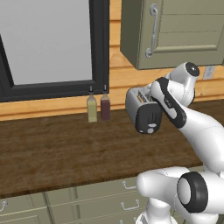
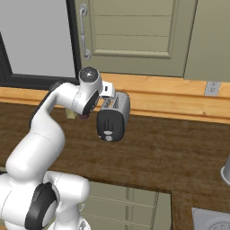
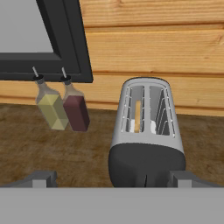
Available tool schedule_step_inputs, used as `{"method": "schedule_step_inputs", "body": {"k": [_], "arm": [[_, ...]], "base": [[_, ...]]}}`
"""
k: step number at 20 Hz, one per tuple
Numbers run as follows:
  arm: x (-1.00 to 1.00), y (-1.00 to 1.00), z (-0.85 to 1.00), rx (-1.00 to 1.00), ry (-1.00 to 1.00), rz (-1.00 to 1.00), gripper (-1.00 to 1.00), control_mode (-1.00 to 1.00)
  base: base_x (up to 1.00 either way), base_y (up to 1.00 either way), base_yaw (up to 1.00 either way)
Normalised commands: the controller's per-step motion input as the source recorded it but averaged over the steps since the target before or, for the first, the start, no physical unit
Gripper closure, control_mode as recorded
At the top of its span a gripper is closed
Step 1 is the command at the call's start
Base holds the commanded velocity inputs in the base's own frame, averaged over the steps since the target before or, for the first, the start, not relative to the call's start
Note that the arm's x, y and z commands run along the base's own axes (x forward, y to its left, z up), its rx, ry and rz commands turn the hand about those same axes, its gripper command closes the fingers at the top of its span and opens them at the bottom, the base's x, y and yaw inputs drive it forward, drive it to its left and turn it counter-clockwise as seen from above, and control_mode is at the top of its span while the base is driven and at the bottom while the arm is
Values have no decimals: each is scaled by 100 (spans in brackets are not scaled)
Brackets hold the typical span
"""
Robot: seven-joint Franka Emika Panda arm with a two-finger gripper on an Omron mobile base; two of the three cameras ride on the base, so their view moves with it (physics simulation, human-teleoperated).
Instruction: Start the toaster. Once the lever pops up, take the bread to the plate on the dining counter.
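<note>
I had the gripper spread wide, holding nothing, its two dark tips standing either side of the toaster's black end panel. The toaster sat directly below and ahead of the gripper on the dark wood worktop. The lever showed as a small pale tab low on that end panel. I judged it stiff and sprung, wanting a firm downward press from one fingertip rather than a pinch. The toaster looked heavy enough to stay put, though its metal shell seemed slick.

The bread stood on edge in the left slot beyond the gripper. I judged it light, soft and crumbly; best pinched gently across its faces at the top edge once risen.

Further off, left of the gripper's line, a yellow bottle and a dark red bottle stood just beside each other, apart from the toaster. Behind them ran a pale wood-panelled wall and a black-framed window.
</note>
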Motion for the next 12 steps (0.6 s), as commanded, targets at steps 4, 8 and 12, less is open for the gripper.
{"method": "schedule_step_inputs", "body": {"k": [4, 8, 12], "arm": [[0, 0, 0, 0, 0, 0, -100, -100], [0, 0, 0, 0, 0, 0, -100, -100], [0, 0, 0, 0, 0, 0, -100, -100]], "base": [[0, 0, 0], [0, 0, 0], [0, 0, 0]]}}
